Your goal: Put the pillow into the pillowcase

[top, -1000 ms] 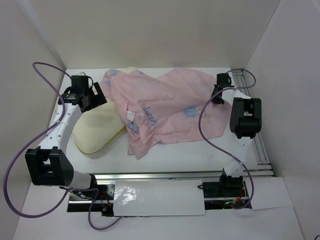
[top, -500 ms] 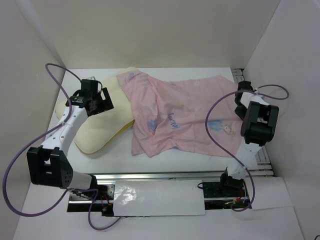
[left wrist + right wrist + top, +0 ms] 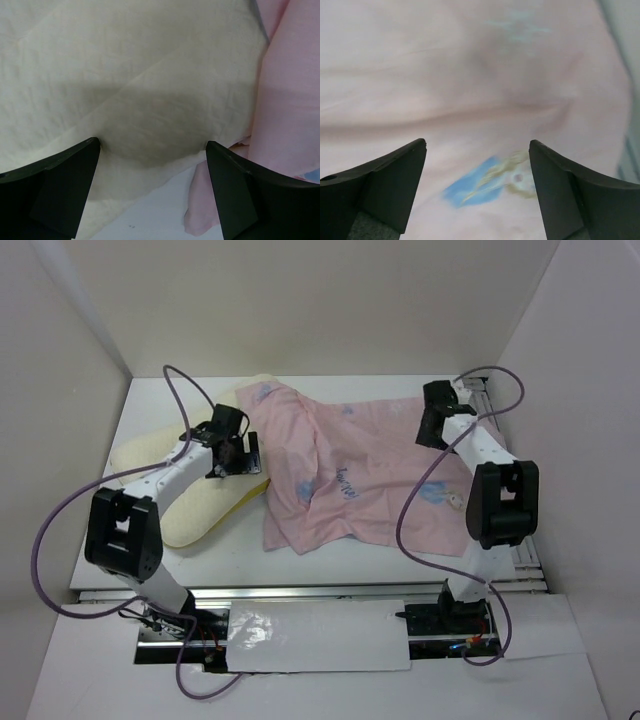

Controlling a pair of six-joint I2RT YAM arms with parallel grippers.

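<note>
Left hand: fingers spread wide, empty, over the pillow at pillowcase's left edge.
Right hand: fingers wide, empty, over pillowcase's far right corner.
Pillow: left of pillowcase, one side covered by it.
Pillowcase: pink side up, spread on tabletop.

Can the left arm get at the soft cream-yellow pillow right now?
Probably yes: the open left end effector hangs right over the soft cream-yellow pillow, bare beneath it; the thin pale pink fabric pillowcase overlaps only one edge.
</note>
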